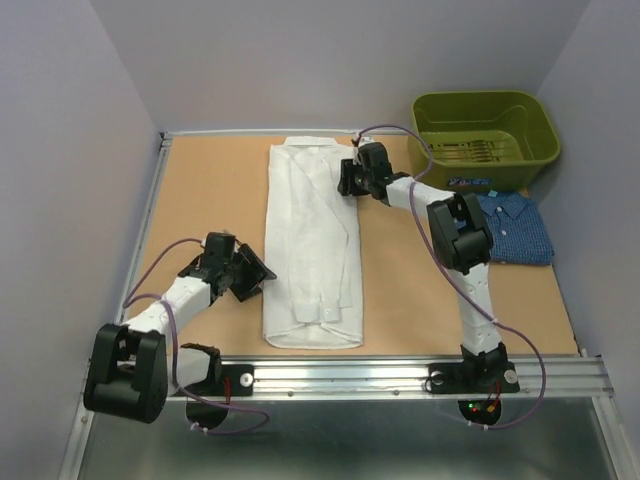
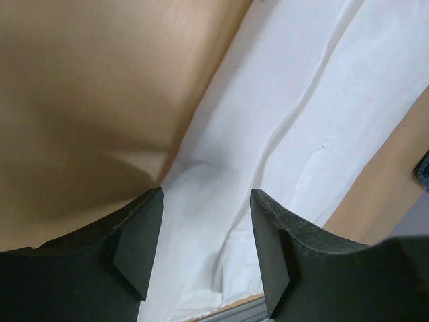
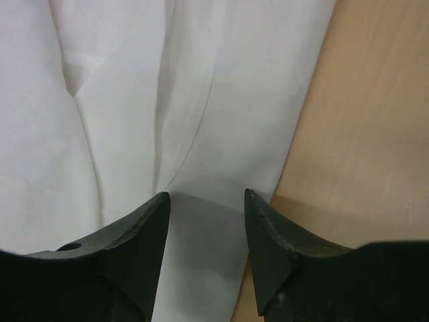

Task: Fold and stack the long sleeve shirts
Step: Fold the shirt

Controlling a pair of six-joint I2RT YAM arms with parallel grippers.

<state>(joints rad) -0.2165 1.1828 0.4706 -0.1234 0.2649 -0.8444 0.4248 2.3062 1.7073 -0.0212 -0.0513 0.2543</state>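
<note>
Left gripper (image 2: 206,201) and right gripper (image 3: 206,201) hang wide and empty by opposite side edges of the long white cloth shirt (image 1: 312,250) — probably light and limp, so pinch the layered edges.

The white shirt (image 1: 312,250) is plain, the blue shirt (image 1: 515,228) finely checked, the bin (image 1: 500,112) olive-green, the table (image 1: 210,190) tan.

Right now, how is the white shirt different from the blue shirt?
The white shirt is plain; the blue shirt has a fine pattern. The white shirt lies as a long strip mid-table; the blue shirt is folded small beside the bin. Both are collared shirts lying flat on the table.
</note>
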